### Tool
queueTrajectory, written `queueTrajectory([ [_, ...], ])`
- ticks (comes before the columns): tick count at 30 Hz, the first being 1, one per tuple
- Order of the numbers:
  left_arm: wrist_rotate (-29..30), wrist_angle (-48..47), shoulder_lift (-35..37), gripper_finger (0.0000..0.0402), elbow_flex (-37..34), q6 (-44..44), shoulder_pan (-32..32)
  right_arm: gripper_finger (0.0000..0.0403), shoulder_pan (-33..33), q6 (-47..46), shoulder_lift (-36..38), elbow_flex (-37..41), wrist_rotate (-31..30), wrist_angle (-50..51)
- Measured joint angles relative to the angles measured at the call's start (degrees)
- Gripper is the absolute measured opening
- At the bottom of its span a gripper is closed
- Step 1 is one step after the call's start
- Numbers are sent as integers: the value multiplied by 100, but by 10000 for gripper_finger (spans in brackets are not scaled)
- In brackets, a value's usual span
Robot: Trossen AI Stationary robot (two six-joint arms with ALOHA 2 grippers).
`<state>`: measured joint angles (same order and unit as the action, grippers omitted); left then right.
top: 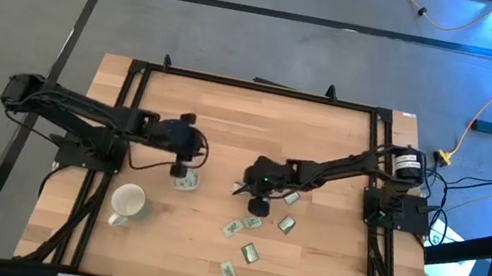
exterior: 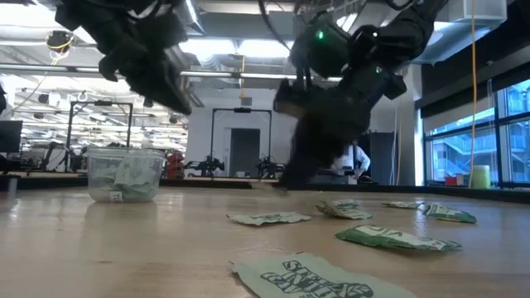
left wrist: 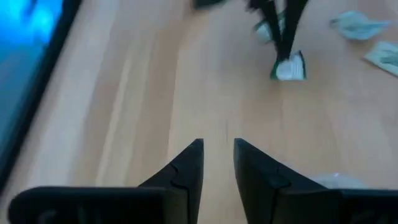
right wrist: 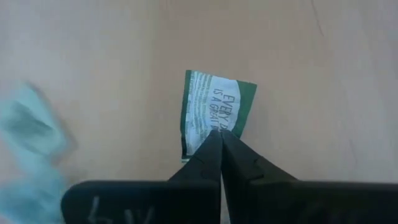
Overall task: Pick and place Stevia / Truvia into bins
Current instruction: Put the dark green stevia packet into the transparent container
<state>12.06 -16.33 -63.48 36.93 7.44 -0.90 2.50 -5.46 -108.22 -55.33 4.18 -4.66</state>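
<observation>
Several Stevia sachets [top: 248,252] are still lying loose on the table [top: 314,272], so the job is sitting partway through as I judge it. The clear cup [exterior: 124,174] is already holding some packets, visible through its wall in the low view, and it is serving here as the landmark.

The right gripper [right wrist: 219,138] is working toward the table's middle, to the right of the cup and a short way off from it. Its fingers are pressing fully together, and their tips are pinching the edge of one green-and-white sachet [right wrist: 211,111], which is just off the wood. That packet is just being raised, so the lift has begun and the carry over to the cup is still to come.

The left gripper [top: 184,156] is hanging beyond the cup and a little to its right, its fingers [left wrist: 186,171] standing slightly apart with nothing between them.

The remaining loose sachets are scattered to the right of the cup, toward the table's near edge. A white mug [top: 127,202] is standing just beside the cup on its near side, taking no part.
</observation>
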Motion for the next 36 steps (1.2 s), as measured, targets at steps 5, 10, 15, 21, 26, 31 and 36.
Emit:
queueTrajectory([
  [5,-11,567,-2,84,0,1651,312,2,17,119,115,-11,981,-701],
  [10,-18,839,-55,96,0,2438,633,1,39,145,247,-17,1725,-1584],
  [15,-469,1199,-342,123,0,2761,897,1,11,-28,295,-22,2004,-2390],
  [21,-608,2317,-817,143,0,2700,1167,1,-95,-492,295,-23,1992,-2560],
  [26,-620,2483,-999,140,0,2691,1288,1,-81,-620,295,-23,1996,-2570],
  [31,-618,2530,-1012,127,0,2570,1394,1,-94,-634,295,-24,1982,-2596],
  [36,-620,2576,-1010,95,0,2483,1492,2,-111,-620,295,-24,1987,-2601],
])
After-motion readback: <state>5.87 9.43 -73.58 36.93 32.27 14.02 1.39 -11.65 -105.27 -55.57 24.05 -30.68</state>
